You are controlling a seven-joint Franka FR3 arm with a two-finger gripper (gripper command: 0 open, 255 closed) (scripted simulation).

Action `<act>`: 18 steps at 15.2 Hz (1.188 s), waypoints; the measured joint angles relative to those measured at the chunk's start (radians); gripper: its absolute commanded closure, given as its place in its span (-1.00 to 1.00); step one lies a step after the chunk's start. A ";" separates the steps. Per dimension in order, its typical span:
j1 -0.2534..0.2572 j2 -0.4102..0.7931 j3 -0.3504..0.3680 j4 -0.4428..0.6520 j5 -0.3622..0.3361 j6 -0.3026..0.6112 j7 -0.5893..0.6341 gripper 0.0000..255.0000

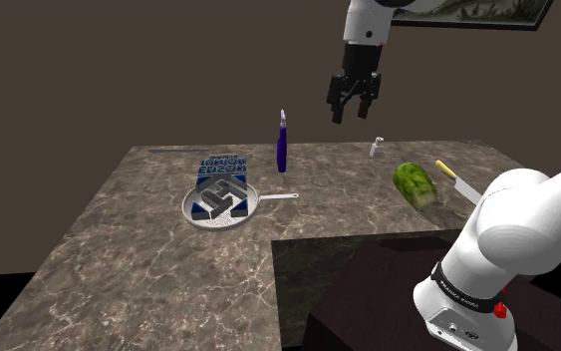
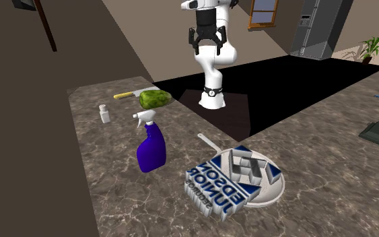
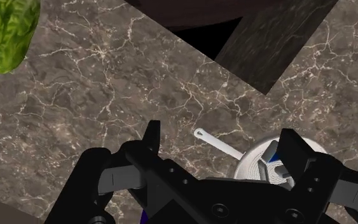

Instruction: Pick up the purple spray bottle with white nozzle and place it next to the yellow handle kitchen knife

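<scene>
A purple spray bottle [image 1: 282,148] with a white nozzle stands upright on the marble counter [image 1: 148,259], near its far edge. The same bottle [image 2: 151,148] stands between a small white shaker and a pan in the second exterior view. The yellow-handled knife [image 1: 454,177] lies at the shoulder view's right, just beside a green lettuce; the knife [image 2: 130,94] shows again by the counter's corner. My gripper [image 1: 352,108] hangs high above the counter, to the right of the bottle in the shoulder view, open and holding nothing. Its fingers [image 3: 151,137] stand wide apart.
A green lettuce [image 1: 415,183] lies beside the knife. A small white shaker [image 1: 375,149] stands between bottle and lettuce. A metal pan [image 1: 222,204] holding a blue and white box sits to the bottle's left in the shoulder view, its handle [image 3: 217,144] below my gripper.
</scene>
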 measured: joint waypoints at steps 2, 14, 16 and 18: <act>-0.008 0.060 0.002 0.028 -0.004 0.040 0.020 -1.00; -0.050 0.478 -0.008 0.297 -0.032 0.234 0.138 -1.00; -0.057 0.540 -0.014 0.348 -0.037 0.252 0.157 -1.00; -0.063 0.618 -0.020 0.416 -0.041 0.269 0.175 -1.00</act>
